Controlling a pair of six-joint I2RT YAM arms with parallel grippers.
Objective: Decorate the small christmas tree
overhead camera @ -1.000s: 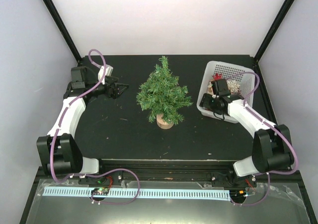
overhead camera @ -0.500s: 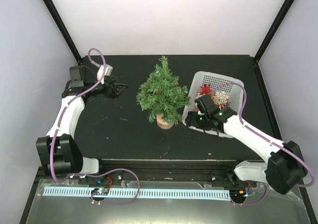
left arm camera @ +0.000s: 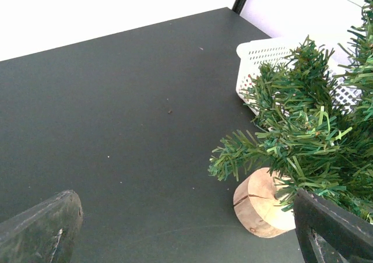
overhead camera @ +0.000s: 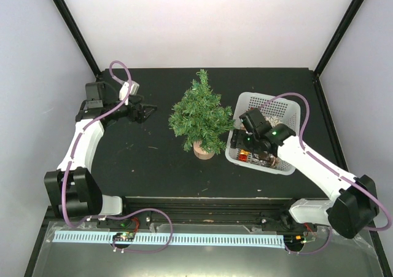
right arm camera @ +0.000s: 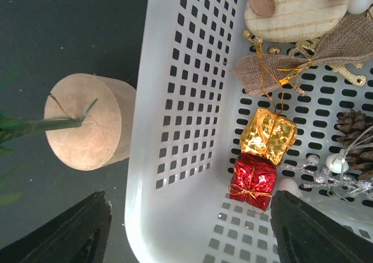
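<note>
Two tools, both with fingers spread apart and gripping nothing. We see the small christmas tree (overhead camera: 201,114) upright on its wooden stump (overhead camera: 204,149) mid-tabletop (overhead camera: 153,166), with the white basket (overhead camera: 279,108) just beside it on the right. The right tool (right arm camera: 189,204) hangs over the basket's near left corner (one finger outside the wall, one inside), near the red gift (right arm camera: 253,180) and the gold gift (right arm camera: 269,136). The left tool (overhead camera: 149,112) hovers left of the tree.

Dark-green tree (overhead camera: 201,114) on a pale wood stump (right arm camera: 87,123); white hole-patterned basket (right arm camera: 186,100); shiny gold parcel (right arm camera: 269,134) above red parcel (right arm camera: 253,180) (lower right, gold-stringed); black table (left arm camera: 116,100).
</note>
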